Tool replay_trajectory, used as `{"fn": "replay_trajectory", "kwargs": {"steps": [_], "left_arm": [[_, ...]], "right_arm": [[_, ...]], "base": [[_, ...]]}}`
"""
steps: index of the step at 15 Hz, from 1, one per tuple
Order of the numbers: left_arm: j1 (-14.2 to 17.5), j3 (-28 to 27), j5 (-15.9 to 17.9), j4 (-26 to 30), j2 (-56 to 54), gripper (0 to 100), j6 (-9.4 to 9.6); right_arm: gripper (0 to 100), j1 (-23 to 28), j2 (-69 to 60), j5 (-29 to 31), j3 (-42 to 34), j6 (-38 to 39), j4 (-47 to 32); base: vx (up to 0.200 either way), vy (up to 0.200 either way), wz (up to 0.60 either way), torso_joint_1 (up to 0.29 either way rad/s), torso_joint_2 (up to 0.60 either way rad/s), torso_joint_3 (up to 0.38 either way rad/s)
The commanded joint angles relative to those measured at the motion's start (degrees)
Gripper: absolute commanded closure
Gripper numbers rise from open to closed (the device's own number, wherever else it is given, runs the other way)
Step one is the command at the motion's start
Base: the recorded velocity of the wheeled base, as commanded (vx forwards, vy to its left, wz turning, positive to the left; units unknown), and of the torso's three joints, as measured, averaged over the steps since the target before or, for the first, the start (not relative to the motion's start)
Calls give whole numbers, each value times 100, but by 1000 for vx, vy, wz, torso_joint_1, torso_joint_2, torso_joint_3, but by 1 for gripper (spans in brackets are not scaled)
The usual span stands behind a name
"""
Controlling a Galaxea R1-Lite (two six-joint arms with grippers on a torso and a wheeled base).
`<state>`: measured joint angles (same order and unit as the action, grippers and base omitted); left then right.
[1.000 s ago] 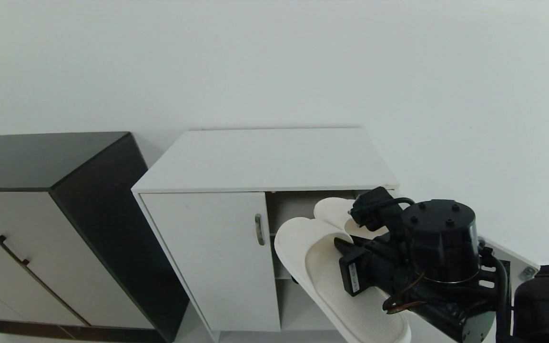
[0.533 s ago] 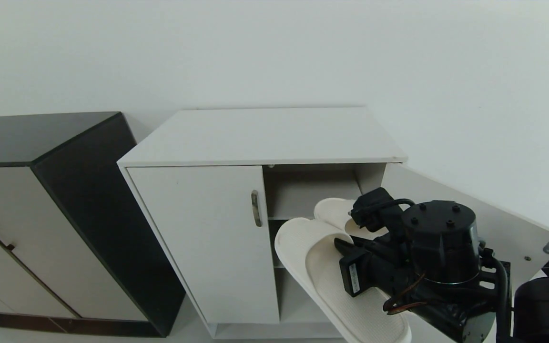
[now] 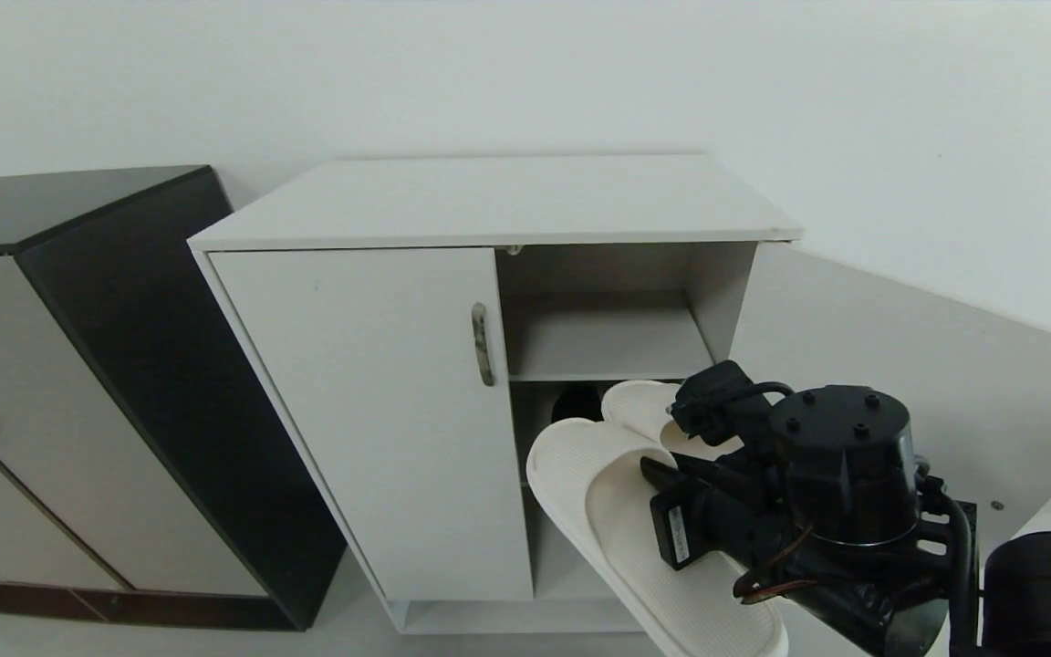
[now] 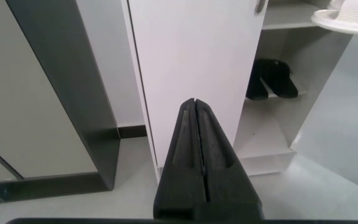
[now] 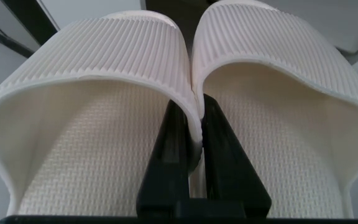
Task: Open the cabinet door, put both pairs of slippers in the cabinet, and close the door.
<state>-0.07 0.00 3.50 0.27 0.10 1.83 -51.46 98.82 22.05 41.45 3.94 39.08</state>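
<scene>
The white slippers (image 3: 617, 511), ribbed on the straps, sit side by side with their inner walls pinched in the right gripper (image 5: 194, 134), just in front of the cabinet's (image 3: 507, 196) open right half. Inside, black slippers (image 4: 271, 79) lie on the middle shelf. The left gripper (image 4: 194, 109), clenched on nothing, sits low before the closed left door (image 3: 370, 411).

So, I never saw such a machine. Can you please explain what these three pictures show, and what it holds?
This is a two-armed robot with three cameras. The wide picture comes from its head, the other two from its wrists. Before it stands a white cabinet, right door open, left door shut. The right pincer is shut on a pair of white slippers, pinching their inner edges together before the opening. The left pincer is shut and holds nothing. A black pair lies on a shelf inside.
</scene>
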Motion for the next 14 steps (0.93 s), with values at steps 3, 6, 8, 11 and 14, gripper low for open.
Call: {"fn": "replay_trajectory", "kwargs": {"steps": [3, 6, 8, 11, 14], "left_arm": [[-1, 0, 2, 0, -1, 100, 2], [-1, 0, 2, 0, -1, 100, 2], [-1, 0, 2, 0, -1, 100, 2], [-1, 0, 2, 0, -1, 100, 2], [-1, 0, 2, 0, -1, 100, 2]], "right_arm": [[100, 4, 41, 1, -5, 2, 3], [100, -5, 41, -8, -14, 2, 3], [100, 4, 41, -8, -14, 2, 3], [100, 4, 41, -8, -32, 2, 3], [100, 4, 68, 1, -32, 2, 38]], "base": [[0, 0, 0, -126, 468, 336], [0, 0, 0, -92, 466, 364], [0, 0, 0, -41, 449, 383], [0, 0, 0, -20, 349, 331], [0, 0, 0, -2, 85, 69]]}}
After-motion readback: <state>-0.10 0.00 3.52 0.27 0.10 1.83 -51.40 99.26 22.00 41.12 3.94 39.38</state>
